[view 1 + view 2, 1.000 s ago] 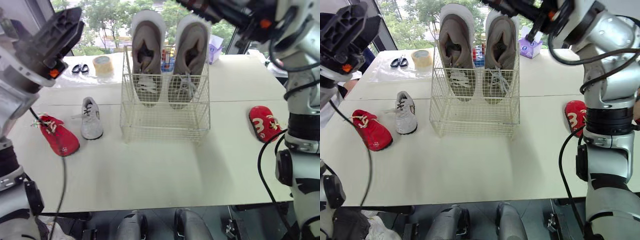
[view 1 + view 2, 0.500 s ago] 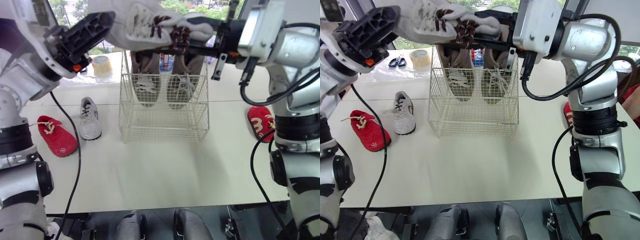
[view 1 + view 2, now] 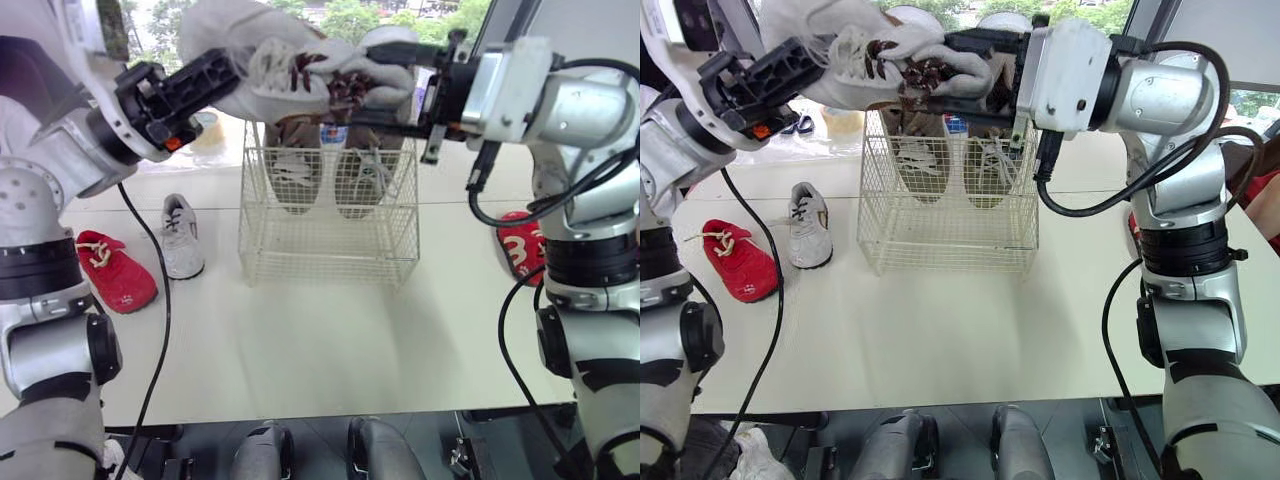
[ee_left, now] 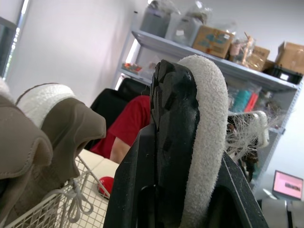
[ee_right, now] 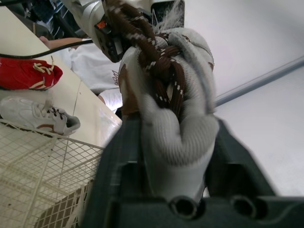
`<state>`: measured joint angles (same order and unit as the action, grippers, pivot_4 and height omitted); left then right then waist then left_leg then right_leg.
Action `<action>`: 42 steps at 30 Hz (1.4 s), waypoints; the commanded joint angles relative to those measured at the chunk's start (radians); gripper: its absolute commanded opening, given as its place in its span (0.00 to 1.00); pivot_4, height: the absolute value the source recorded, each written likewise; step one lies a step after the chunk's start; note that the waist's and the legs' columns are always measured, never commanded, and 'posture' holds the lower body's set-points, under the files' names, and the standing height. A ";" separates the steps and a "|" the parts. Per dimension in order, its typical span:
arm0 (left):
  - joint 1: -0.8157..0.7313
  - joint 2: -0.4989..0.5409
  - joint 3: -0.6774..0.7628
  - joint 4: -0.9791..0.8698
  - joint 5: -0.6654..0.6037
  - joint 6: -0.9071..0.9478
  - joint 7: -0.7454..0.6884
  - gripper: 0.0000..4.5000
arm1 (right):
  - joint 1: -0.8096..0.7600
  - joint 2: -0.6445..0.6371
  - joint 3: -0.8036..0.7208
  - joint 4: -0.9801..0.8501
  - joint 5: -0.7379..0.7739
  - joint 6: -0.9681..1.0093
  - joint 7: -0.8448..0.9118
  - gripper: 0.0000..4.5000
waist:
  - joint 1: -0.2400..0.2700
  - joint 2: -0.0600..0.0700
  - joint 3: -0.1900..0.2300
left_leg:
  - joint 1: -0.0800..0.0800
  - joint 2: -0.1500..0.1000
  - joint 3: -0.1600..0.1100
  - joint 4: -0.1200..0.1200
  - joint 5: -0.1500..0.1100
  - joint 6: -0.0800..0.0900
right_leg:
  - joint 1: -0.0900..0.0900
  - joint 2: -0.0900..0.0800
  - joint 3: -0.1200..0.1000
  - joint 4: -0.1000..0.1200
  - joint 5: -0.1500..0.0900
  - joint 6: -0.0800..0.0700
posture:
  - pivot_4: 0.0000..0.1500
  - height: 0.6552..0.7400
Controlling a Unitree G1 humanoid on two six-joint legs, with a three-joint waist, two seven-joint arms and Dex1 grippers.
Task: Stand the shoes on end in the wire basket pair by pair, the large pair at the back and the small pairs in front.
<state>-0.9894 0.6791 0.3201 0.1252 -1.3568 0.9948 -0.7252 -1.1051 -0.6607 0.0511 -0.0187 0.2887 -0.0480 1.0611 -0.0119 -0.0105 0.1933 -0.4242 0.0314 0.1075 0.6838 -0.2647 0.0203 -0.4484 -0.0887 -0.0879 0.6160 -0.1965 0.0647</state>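
A white fuzzy shoe (image 3: 300,75) with brown laces hangs in the air above the wire basket (image 3: 330,250). My left gripper (image 3: 215,75) is shut on its toe end, one black finger (image 4: 173,137) pressed against the fuzzy edge. My right gripper (image 3: 400,85) is at the heel (image 5: 175,142), with its fingers standing apart on either side of it. Two large brown shoes (image 3: 295,160) stand on end at the back of the basket. On the table lie a small grey shoe (image 3: 182,238), a red shoe (image 3: 115,272) at the left and another red shoe (image 3: 520,245) at the right.
A roll of tape (image 3: 207,132) sits on the far table behind my left arm. A person in a red top (image 4: 133,128) is beyond the table. The front half of the basket holds nothing.
Both arms came down and brought the white shoe into view over the basket. My left gripper closed on its toe end, and my right gripper's fingers spread at the heel.
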 commanded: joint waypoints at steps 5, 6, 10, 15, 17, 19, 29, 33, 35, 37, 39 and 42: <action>0.144 -0.254 0.214 -0.235 -0.182 -0.215 0.331 0.06 | 0.151 0.164 -0.354 -0.139 0.472 0.502 -0.481 0.99 | 0.003 -0.002 -0.001 | 0.002 -0.001 -0.002 0.000 0.000 0.000 | 0.004 -0.003 -0.001 -0.001 0.000 0.000 | 1.00 1.00; 0.157 -0.313 0.212 -0.269 -0.188 -0.257 0.362 0.06 | 0.171 0.241 -0.377 -0.167 0.579 0.550 -0.568 0.99 | 0.003 -0.002 -0.001 | 0.003 -0.001 -0.003 0.000 0.000 0.000 | 0.005 -0.004 -0.001 0.000 0.001 -0.001 | 1.00 1.00; 0.188 -0.463 0.159 -0.338 -0.129 -0.361 0.401 0.06 | 0.205 0.412 -0.421 -0.214 0.850 0.659 -0.745 0.99 | 0.002 -0.001 -0.001 | 0.004 -0.001 -0.002 0.000 0.001 -0.001 | 0.005 -0.002 -0.002 0.002 0.001 -0.002 | 1.00 1.00; 0.165 -0.560 0.103 -0.326 -0.097 -0.440 0.401 0.06 | 0.174 0.593 -0.399 -0.240 1.066 0.646 -0.933 0.99 | 0.003 -0.001 -0.001 | 0.004 -0.001 -0.002 0.000 -0.002 0.003 | 0.005 0.000 -0.002 0.000 0.001 -0.002 | 1.00 1.00; 0.170 -0.558 0.086 -0.315 -0.088 -0.440 0.389 0.06 | 0.169 0.605 -0.381 -0.256 1.067 0.638 -0.952 0.99 | 0.003 -0.001 -0.001 | 0.003 -0.001 -0.002 0.000 -0.002 0.005 | 0.005 0.000 -0.002 0.000 0.001 -0.002 | 1.00 1.00; 0.175 -0.553 0.074 -0.305 -0.084 -0.438 0.384 0.06 | 0.164 0.607 -0.367 -0.267 1.073 0.631 -0.961 0.99 | 0.003 -0.001 -0.001 | 0.003 -0.001 -0.002 0.000 -0.003 0.006 | 0.005 0.000 -0.002 -0.001 0.001 -0.002 | 1.00 1.00; 0.205 -0.531 -0.011 -0.291 -0.004 -0.410 0.340 0.06 | 0.166 0.597 -0.300 -0.268 1.041 0.610 -0.943 0.99 | 0.001 -0.001 -0.001 | 0.003 0.000 -0.003 0.000 -0.004 0.007 | 0.005 0.001 -0.002 -0.001 0.001 -0.002 | 1.00 1.00; 0.226 -0.529 -0.037 -0.294 0.026 -0.406 0.329 0.06 | 0.161 0.596 -0.292 -0.260 1.018 0.591 -0.936 0.99 | 0.000 -0.001 -0.001 | 0.003 0.000 -0.003 0.000 -0.004 0.007 | 0.005 0.001 -0.002 -0.001 0.001 -0.002 | 1.00 1.00; 0.243 -0.534 -0.039 -0.297 0.030 -0.409 0.334 0.06 | 0.161 0.602 -0.287 -0.264 1.021 0.584 -0.927 0.87 | 0.000 -0.001 -0.001 | 0.003 0.000 -0.003 0.000 -0.004 0.007 | 0.005 0.001 -0.002 -0.001 0.001 -0.002 | 1.00 1.00; 0.252 -0.537 -0.039 -0.301 0.031 -0.414 0.342 0.06 | 0.161 0.606 -0.282 -0.268 1.024 0.583 -0.923 0.70 | 0.000 -0.001 -0.001 | 0.003 0.000 -0.003 0.000 -0.004 0.007 | 0.005 0.001 -0.002 -0.001 0.001 -0.001 | 1.00 1.00; 0.259 -0.535 -0.039 -0.306 0.032 -0.414 0.346 0.06 | 0.158 0.611 -0.278 -0.264 1.028 0.583 -0.922 0.49 | 0.000 -0.001 -0.001 | 0.003 0.000 -0.003 0.000 -0.004 0.007 | 0.005 0.001 -0.002 -0.001 0.001 -0.002 | 1.00 1.00; 0.274 -0.531 -0.041 -0.323 0.025 -0.405 0.345 0.06 | 0.153 0.617 -0.278 -0.257 1.028 0.580 -0.932 0.27 | 0.000 -0.001 -0.001 | 0.003 0.000 -0.003 0.000 -0.004 0.007 | 0.005 0.001 -0.002 -0.001 0.001 -0.002 | 1.00 1.00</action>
<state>-0.7305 0.1406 0.2885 -0.1880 -1.3400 0.5809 -0.3916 -0.9123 -0.0570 -0.2370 -0.2283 1.2922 0.5516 0.1111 -0.0115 -0.0115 0.1925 -0.4215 0.0315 0.1049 0.6839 -0.2687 0.0276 -0.4438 -0.0878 -0.0899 0.6147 -0.1954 0.0632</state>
